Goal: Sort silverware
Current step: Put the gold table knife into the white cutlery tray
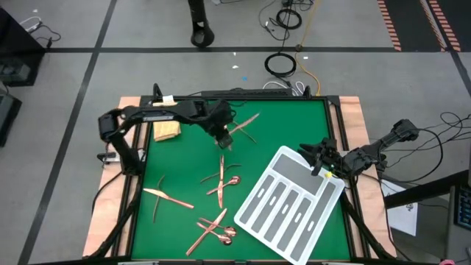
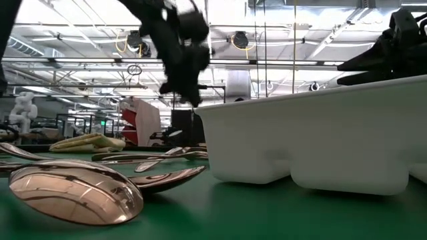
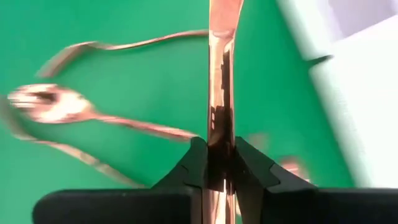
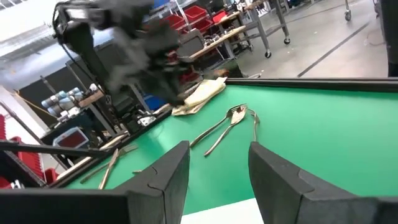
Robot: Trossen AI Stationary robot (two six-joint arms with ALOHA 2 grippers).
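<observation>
My left gripper (image 1: 223, 140) is shut on one slim copper piece of silverware (image 3: 222, 93) above the middle of the green mat; in the low view it hangs high in the air (image 2: 183, 77). Other copper pieces lie flat on the mat: two crossed ones (image 1: 243, 126), a spoon (image 1: 228, 182), a knife (image 1: 168, 196) and a cluster near the front (image 1: 213, 228). My right gripper (image 4: 214, 174) is open and empty over the far right corner of the white tray (image 1: 287, 202). My left gripper pinches the copper piece between its two fingers (image 3: 198, 167), on a narrow stretch of its shaft (image 3: 221, 140). The piece runs level across the fingers and sticks out on both sides of them. It is clear of the mat; which kind of piece it is I cannot tell.
The white tray with grey slots lies tilted on the mat's right half and fills the low view's right (image 2: 313, 147). A yellow-tan folded cloth (image 1: 166, 130) lies at the far left. A big spoon bowl (image 2: 73, 190) lies close to the low camera. Black frame rails edge the mat.
</observation>
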